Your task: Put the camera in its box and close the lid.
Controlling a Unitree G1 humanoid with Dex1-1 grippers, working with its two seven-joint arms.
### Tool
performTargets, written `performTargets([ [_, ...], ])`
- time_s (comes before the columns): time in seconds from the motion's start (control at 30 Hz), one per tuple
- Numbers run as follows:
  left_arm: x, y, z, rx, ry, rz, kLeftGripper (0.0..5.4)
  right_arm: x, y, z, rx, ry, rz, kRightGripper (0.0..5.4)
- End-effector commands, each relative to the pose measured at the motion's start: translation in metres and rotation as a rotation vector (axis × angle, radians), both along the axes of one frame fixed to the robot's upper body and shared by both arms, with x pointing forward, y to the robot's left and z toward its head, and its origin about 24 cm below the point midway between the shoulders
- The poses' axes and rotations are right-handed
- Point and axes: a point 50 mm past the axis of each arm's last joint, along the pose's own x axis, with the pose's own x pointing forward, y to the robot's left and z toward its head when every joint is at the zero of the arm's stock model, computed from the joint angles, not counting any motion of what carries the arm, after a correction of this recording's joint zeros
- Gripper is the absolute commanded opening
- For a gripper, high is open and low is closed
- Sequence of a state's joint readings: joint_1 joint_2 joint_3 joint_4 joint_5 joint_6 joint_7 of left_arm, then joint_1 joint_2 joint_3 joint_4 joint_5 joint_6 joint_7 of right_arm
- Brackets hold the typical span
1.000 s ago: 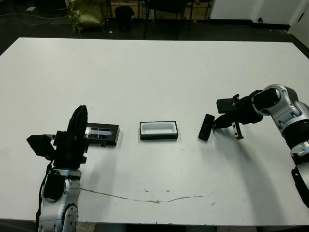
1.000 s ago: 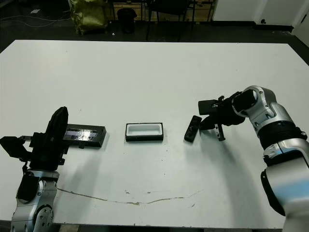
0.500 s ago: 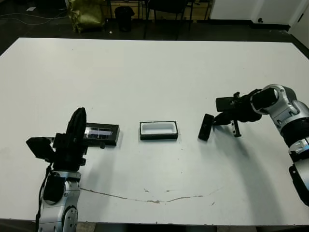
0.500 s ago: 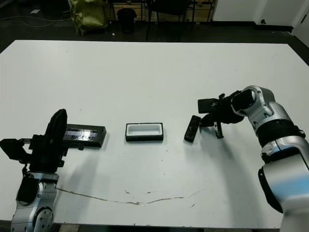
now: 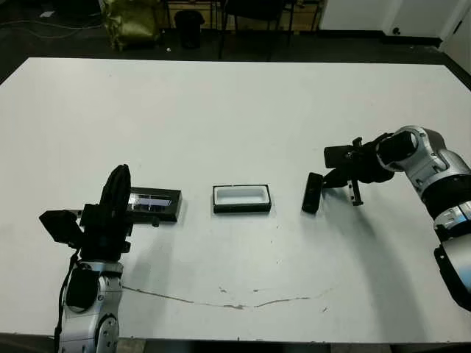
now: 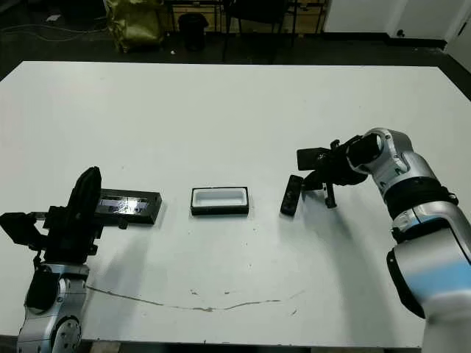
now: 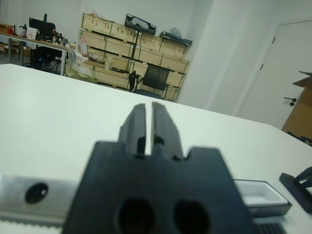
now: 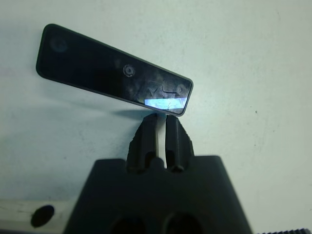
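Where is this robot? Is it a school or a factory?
Probably neither: it looks like a lab or workshop. Behind the white table there are stacked wooden crates, a black office chair and a desk with screens.

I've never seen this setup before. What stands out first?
Three small dark things lie in a row on the white table: the lid toward the left, the open white-lined box in the middle, the camera to its right. The right pincer, fingers nearly together, points at the camera's end.
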State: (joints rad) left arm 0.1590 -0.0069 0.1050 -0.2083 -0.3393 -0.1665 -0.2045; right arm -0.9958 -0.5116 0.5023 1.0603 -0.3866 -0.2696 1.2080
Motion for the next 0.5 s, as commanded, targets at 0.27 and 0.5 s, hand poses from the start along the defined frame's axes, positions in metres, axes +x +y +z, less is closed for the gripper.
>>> performTargets([
  [0.27,-0.003,0.001,-0.006,0.007,0.026,0.009,0.0,-0.006,0.017,-0.029,-0.006,0.077,-0.011,0.01],
  [0.5,-0.002,0.001,-0.007,0.006,0.017,0.003,0.0,-0.004,0.021,-0.028,0.012,0.065,-0.015,0.01],
])
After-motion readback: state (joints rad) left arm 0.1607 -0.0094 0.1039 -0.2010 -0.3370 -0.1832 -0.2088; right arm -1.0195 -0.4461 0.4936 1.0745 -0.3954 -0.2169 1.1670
